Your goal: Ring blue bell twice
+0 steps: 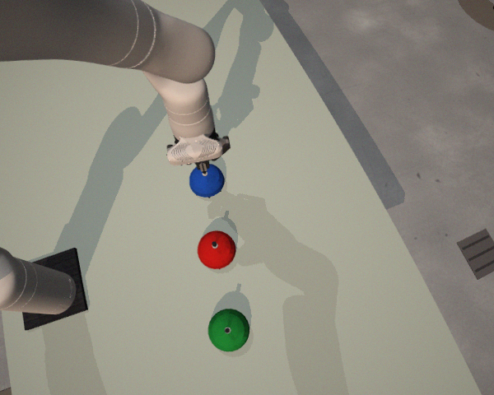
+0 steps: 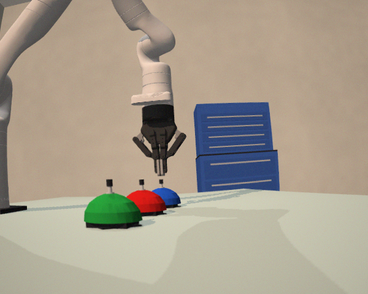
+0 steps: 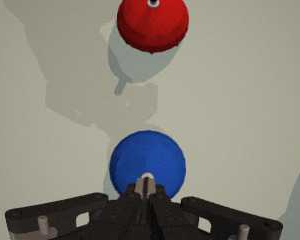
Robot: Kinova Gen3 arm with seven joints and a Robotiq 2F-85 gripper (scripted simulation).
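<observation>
The blue bell (image 1: 207,181) sits at the far end of a row of three bells on the pale table; it also shows in the exterior view (image 2: 166,196) and in the wrist view (image 3: 148,164). Its small black button (image 2: 161,182) stands up, with a narrow gap to the fingertips above it. My gripper (image 2: 160,171) is shut and empty, pointing straight down over the button; it also shows in the top view (image 1: 203,169) and in the wrist view (image 3: 145,190).
A red bell (image 1: 216,249) sits in the middle of the row and a green bell (image 1: 230,327) at the near end. The arm's black base plate (image 1: 55,289) is at the table's left. A blue drawer cabinet (image 2: 236,147) stands behind the table.
</observation>
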